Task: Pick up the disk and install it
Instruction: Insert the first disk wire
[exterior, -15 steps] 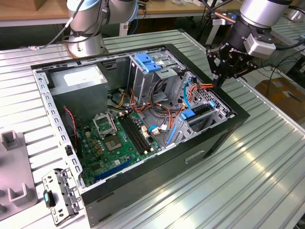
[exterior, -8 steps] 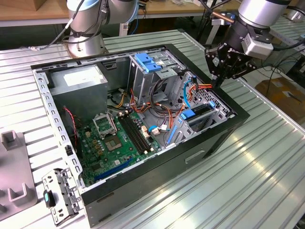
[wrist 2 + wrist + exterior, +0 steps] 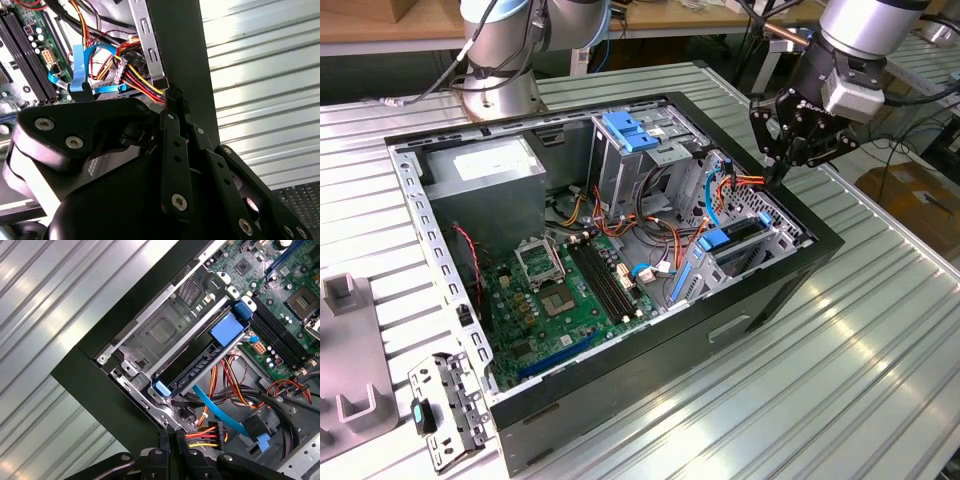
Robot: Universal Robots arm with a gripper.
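Already the disk (image 3: 732, 243) sits in the low bay at the corner of the open computer case (image 3: 720, 330), just below and to the exterior view's left of the claw (image 3: 782, 170). Its long axis runs along the case's near wall, and its rounded blue end (image 3: 714, 240) points inward, toward the motherboard (image 3: 570, 300). In the first wrist view the disk (image 3: 200, 367) lies on a diagonal, with one blue tab (image 3: 227, 330) on the motherboard side and a smaller pale blue tip (image 3: 161, 388) at the end nearer the claw (image 3: 172, 437).

Going left to right in the exterior view: one grey fixture (image 3: 350, 370) on the ribbed metal counter (image 3: 840, 330), one loose perforated bracket (image 3: 448, 410), one case, one tall grey cage topped by one blue latch plate (image 3: 635, 132), one disk, one claw.

The claw hangs over the case's edge at a bundle of red, yellow and black wires (image 3: 205, 434). Its fingers are almost closed and hold the wires
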